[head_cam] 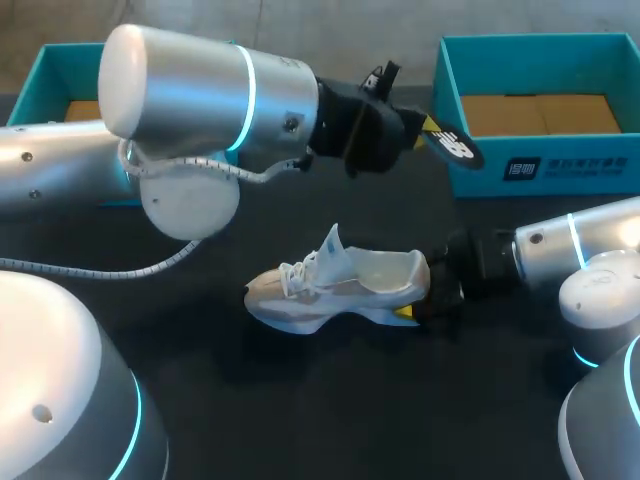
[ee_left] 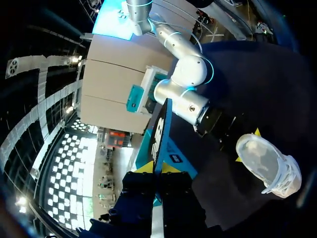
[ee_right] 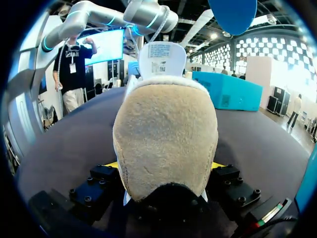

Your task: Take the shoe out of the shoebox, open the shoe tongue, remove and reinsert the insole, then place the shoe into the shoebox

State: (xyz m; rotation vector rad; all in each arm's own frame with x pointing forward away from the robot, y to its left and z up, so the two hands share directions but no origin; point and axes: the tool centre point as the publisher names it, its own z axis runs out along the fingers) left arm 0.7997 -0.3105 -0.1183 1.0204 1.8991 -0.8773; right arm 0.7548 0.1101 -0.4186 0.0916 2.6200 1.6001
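Observation:
A white shoe (head_cam: 335, 285) lies on its sole on the black table, toe toward my left, its tongue standing up. My right gripper (head_cam: 428, 298) is shut on its heel. In the right wrist view the tan heel lining (ee_right: 166, 134) fills the space between the two yellow fingertips (ee_right: 112, 165). High above the table, my left gripper (head_cam: 422, 126) is shut on a dark insole (head_cam: 455, 146), held near the right shoebox (head_cam: 540, 165). In the left wrist view the insole (ee_left: 161, 131) stands edge-on out of the shut left gripper (ee_left: 157, 167), with the shoe (ee_left: 267, 163) below and beside it.
A teal shoebox with a brown cardboard bottom stands at the back right. A second teal box (head_cam: 55, 75) sits at the back left, partly hidden by my left arm (head_cam: 190, 95). Bare black table (head_cam: 330, 400) lies in front of the shoe.

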